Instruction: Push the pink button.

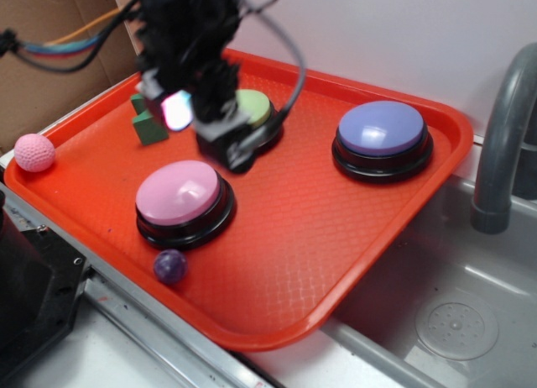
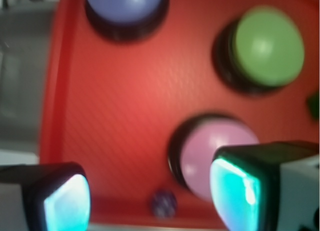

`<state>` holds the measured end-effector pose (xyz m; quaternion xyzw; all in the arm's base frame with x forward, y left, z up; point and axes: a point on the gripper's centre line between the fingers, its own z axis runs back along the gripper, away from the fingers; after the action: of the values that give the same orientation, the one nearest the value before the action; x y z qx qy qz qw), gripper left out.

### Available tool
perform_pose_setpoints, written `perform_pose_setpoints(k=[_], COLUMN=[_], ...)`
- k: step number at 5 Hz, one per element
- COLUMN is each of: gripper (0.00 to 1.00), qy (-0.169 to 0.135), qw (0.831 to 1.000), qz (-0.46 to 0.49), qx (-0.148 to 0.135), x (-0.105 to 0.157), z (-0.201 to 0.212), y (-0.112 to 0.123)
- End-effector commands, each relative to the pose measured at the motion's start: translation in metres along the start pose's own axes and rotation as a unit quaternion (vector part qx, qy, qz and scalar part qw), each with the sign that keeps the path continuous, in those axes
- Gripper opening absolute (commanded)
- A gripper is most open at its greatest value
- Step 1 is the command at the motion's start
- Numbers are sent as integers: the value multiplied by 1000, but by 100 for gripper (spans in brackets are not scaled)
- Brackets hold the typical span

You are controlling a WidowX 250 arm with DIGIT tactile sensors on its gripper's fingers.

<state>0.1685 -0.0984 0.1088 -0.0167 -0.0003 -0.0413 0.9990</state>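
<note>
Three buttons on the tray (image 1: pixel 403 228) (pink button (image 1: pixel 179 192) nearest), jaws apart.

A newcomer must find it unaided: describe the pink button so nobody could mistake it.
Start at the orange tray beside the sink. Of the three big dome buttons on it, the pink button sits nearest the front edge, just behind a small purple ball. Its glossy pale-pink top on a black base sets it apart from the green button and blue button.

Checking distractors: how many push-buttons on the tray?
3: pink button front-left, green button behind it, partly hidden by the arm, blue button back-right on the tray.
</note>
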Motion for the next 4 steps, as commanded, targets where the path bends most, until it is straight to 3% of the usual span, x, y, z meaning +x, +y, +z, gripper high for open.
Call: perform_pose_setpoints(k=[1,2,3,4], gripper=[100,100,100,100], qy=[46,48,33,18], qw=[998,998,999,1000], qz=[48,33,9,-18], qx=[21,35,29,9], x=[-39,-35,-17,4], z=[4,-4,-27,-51], y=[43,70,89,79])
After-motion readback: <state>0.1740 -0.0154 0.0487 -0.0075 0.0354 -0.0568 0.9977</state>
